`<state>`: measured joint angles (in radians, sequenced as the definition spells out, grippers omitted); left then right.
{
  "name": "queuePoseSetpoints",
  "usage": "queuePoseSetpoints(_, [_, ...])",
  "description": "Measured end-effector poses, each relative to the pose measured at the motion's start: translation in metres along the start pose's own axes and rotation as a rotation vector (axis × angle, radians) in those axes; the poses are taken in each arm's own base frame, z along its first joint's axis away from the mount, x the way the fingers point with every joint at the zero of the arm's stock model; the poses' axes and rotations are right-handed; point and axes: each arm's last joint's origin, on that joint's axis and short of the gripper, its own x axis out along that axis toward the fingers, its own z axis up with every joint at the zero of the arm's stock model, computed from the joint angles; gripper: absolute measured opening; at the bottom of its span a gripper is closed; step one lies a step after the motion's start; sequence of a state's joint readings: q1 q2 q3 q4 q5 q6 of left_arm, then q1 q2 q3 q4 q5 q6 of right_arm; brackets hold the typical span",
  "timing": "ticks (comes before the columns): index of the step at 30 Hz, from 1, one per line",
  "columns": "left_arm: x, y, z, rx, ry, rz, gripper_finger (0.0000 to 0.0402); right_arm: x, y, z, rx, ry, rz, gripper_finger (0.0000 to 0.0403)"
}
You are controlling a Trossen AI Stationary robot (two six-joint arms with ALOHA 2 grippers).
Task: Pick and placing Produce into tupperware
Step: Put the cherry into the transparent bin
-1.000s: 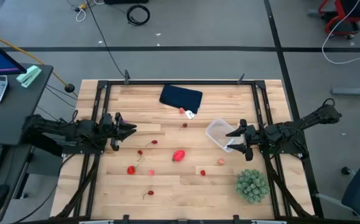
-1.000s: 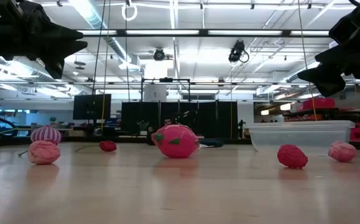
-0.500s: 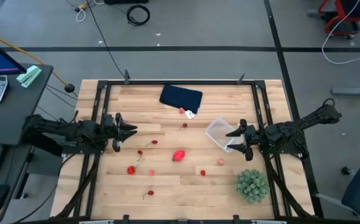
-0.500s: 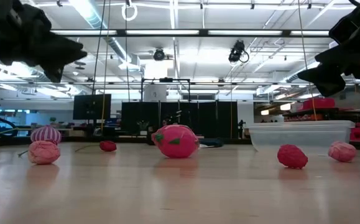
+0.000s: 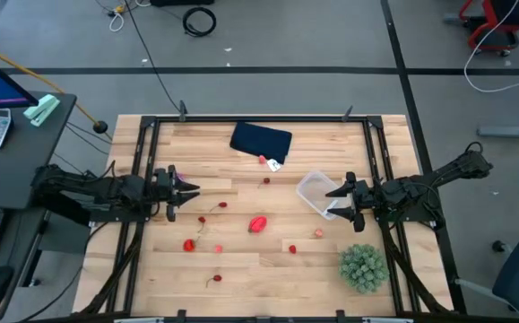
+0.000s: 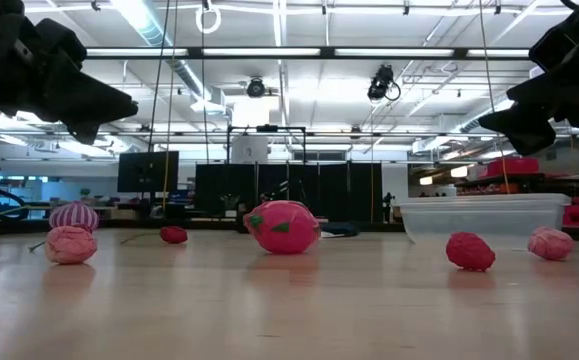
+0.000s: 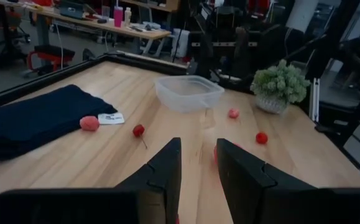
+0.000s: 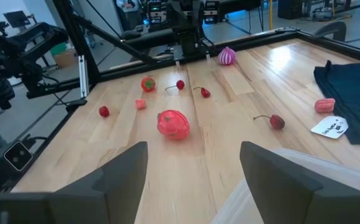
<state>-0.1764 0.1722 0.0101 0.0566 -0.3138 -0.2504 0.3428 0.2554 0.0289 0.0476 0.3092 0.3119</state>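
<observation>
The produce lies scattered on the wooden table: a large red piece [image 5: 257, 223] in the middle, small red ones [image 5: 189, 244] [image 5: 292, 248] around it, a pink one [image 5: 318, 233], and a purple striped one [image 8: 227, 56]. The clear tupperware [image 5: 315, 192] stands on its base to the right of the middle. My left gripper [image 5: 192, 190] hangs open above the table's left part, its fingers [image 7: 167, 168] pointing at the tupperware [image 7: 189, 92]. My right gripper [image 5: 333, 196] hangs open and wide over the tupperware's right edge, well above it in the low view [image 6: 504, 120].
A folded dark navy cloth [image 5: 261, 141] lies at the far edge, with a white tag [image 5: 274, 165] and a pink piece [image 5: 263, 161] beside it. A bushy green plant [image 5: 363, 266] stands at the near right. Black frame rails [image 5: 142, 179] run along the table's sides.
My left gripper has tipped its fingertips downward and sunk a little above the table's left part. Its opening looks the same. The right gripper, the produce and the tupperware have kept still.
</observation>
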Motion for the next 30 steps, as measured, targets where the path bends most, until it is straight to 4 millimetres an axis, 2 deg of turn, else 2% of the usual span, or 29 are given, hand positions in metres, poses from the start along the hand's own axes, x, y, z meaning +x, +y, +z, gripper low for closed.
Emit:
queuePoseSetpoints(17, [-0.001, -0.002, 0.012, -0.036, -0.107, 0.010, 0.0107, 0.000, 0.000, 0.000, -0.001, 0.003, -0.001, 0.0266])
queuePoseSetpoints(19, [-0.004, -0.003, 0.029, -0.007, -0.161, 0.065, 0.0107, 0.000, 0.000, 0.000, -0.001, 0.002, -0.001, 0.0266])
queuePoseSetpoints(21, [-0.012, -0.007, 0.060, 0.052, -0.243, 0.115, 0.0107, 0.000, 0.000, 0.000, -0.001, 0.002, -0.002, 0.0266])
queuePoseSetpoints(23, [-0.023, -0.010, 0.090, 0.116, -0.247, 0.143, 0.0107, 0.000, -0.001, 0.000, -0.005, -0.009, -0.029, 0.0266])
queuePoseSetpoints(27, [-0.037, -0.015, 0.125, 0.070, -0.027, 0.175, 0.0107, 0.000, -0.002, 0.001, -0.025, -0.021, -0.063, 0.0266])
queuePoseSetpoints(30, [-0.036, -0.016, 0.121, 0.012, 0.237, 0.241, 0.0107, 0.000, -0.002, 0.001, 0.035, -0.026, -0.060, 0.0266])
